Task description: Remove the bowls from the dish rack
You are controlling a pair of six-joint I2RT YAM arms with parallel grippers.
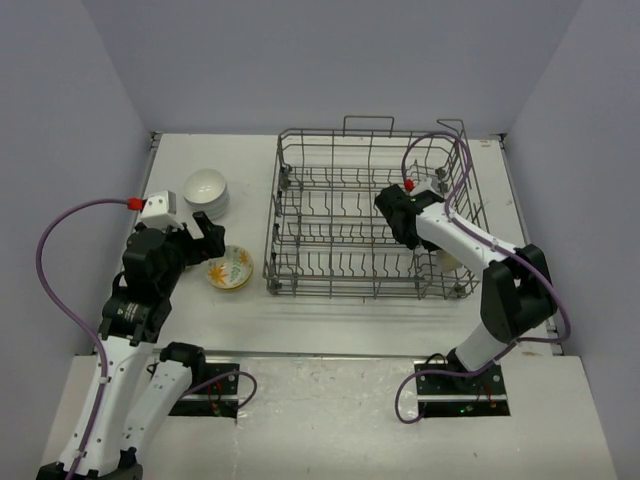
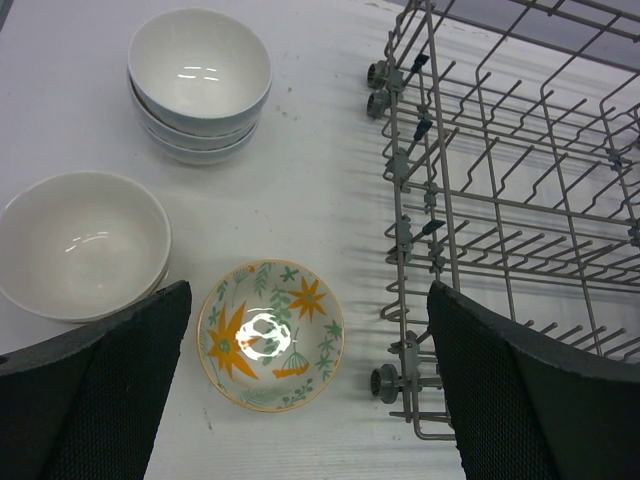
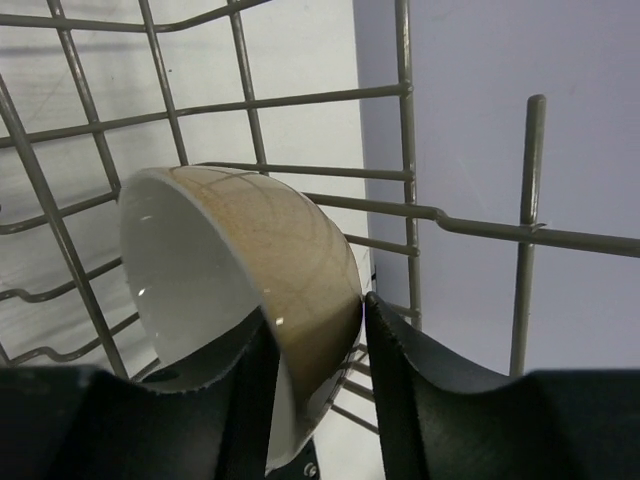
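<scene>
Right gripper (image 3: 315,318) pinches the tan bowl (image 3: 270,250) by its rim — one finger inside, one outside — because it stands on edge in the rack (image 3: 405,150). Left gripper (image 2: 308,292) gapes wide, empty.

A white table (image 1: 330,322) filled the middle of the top view, and up close its surface showed fine parallel ribbing. 3 plain lilac-grey walls closed it in: a back wall (image 1: 330,60) along the far edge, a left wall (image 1: 50,150) and a right wall (image 1: 595,170) slanting in at the sides. A thin pale strip (image 1: 330,354) ran along the table's near edge. In front of it lay a speckled grey-white ledge (image 1: 330,430).
</scene>
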